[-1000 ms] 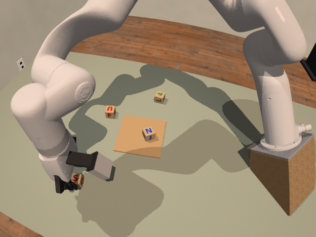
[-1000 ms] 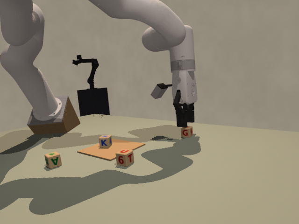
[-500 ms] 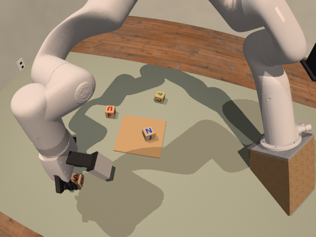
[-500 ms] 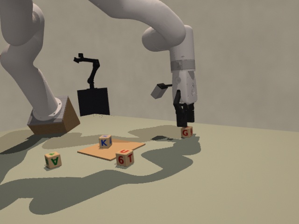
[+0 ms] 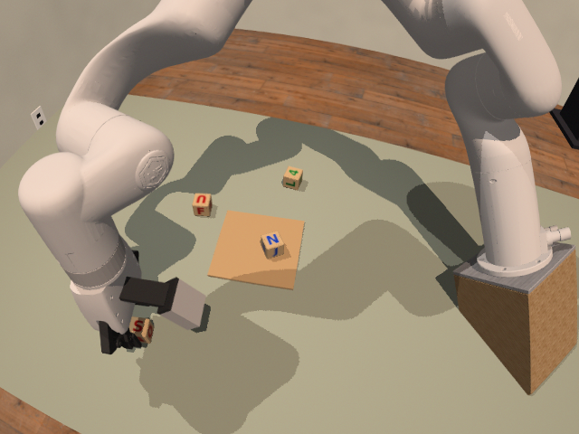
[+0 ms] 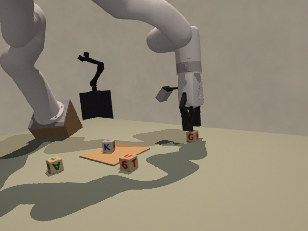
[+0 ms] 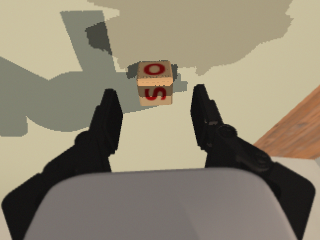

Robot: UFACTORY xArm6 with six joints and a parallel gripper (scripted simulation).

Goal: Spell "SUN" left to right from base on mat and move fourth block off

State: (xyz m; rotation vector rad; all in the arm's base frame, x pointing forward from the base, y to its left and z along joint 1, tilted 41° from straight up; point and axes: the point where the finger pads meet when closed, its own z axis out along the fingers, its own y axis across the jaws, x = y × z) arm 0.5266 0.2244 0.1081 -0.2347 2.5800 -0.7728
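The orange mat point(image 5: 247, 261) point(image 6: 96, 156) bears the N block point(image 5: 272, 244) point(image 6: 108, 145). The gripper point(image 5: 126, 338) point(image 6: 192, 127) point(image 7: 155, 100), well open and holding nothing, hovers at the S block point(image 5: 141, 329) point(image 6: 192, 135) point(image 7: 155, 83), off the mat, S facing up. The U block point(image 5: 202, 204) point(image 6: 128, 162) and green-lettered block point(image 5: 292, 177) point(image 6: 54, 165) lie off it too, U up and 4 up.

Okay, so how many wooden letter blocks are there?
4: a blue-lettered wooden block on the tan mat; red "U" and green "4" wooden blocks off it; red "S" wooden block by the gripper.
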